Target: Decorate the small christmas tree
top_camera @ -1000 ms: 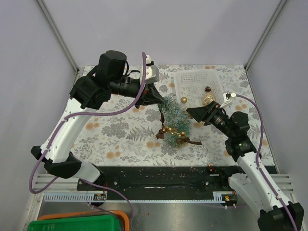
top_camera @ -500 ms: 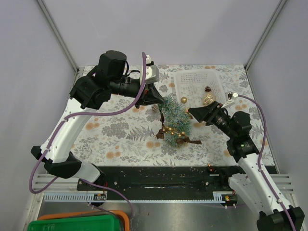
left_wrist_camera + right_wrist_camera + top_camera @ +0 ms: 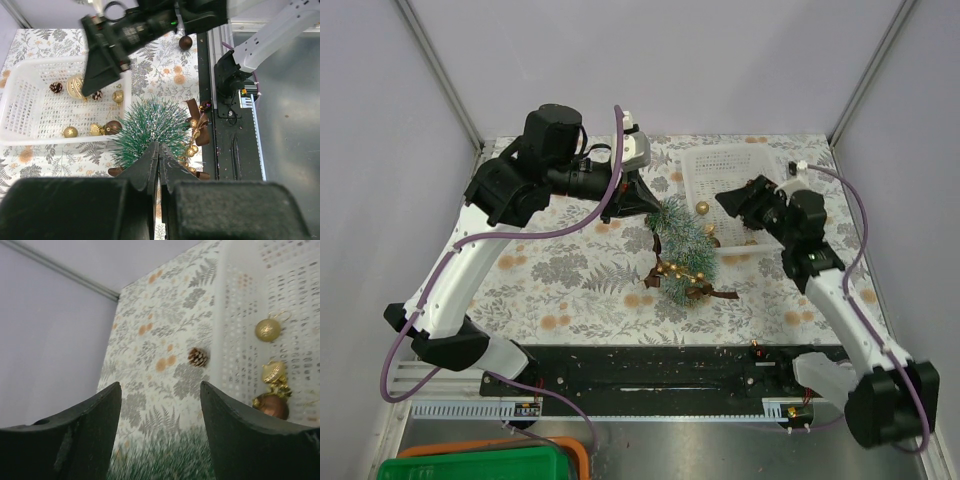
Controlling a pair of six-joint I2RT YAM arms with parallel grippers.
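The small christmas tree (image 3: pixel 682 245), a frosted dark-green bottle-brush cone, is seen at the centre of the overhead frame on the tabletop (image 3: pixel 570 280), which is covered with a leaf-print cloth. Gold beads (image 3: pixel 672 268) and a brown ribbon (image 3: pixel 720 294) are gathered at its lower end. Whether it stands straight or leans cannot be told. The white perforated plastic basket (image 3: pixel 715 170) is placed just to the tree's upper right.

The left tool (image 3: pixel 159 150) is held with its fingers pressed together, nothing visible between them, and its tip right at the tree's bristles. The right tool (image 3: pixel 160 386) is poised above the basket with its fingers apart and nothing between them. In its wrist view a round gold ball ornament (image 3: pixel 268 330), a ribbed gold bauble (image 3: pixel 273 372) and a brown ball (image 3: pixel 272 405) are seen inside the basket at the right of the frame. A small brown pine cone (image 3: pixel 198 357) lies on the cloth just outside the basket wall.
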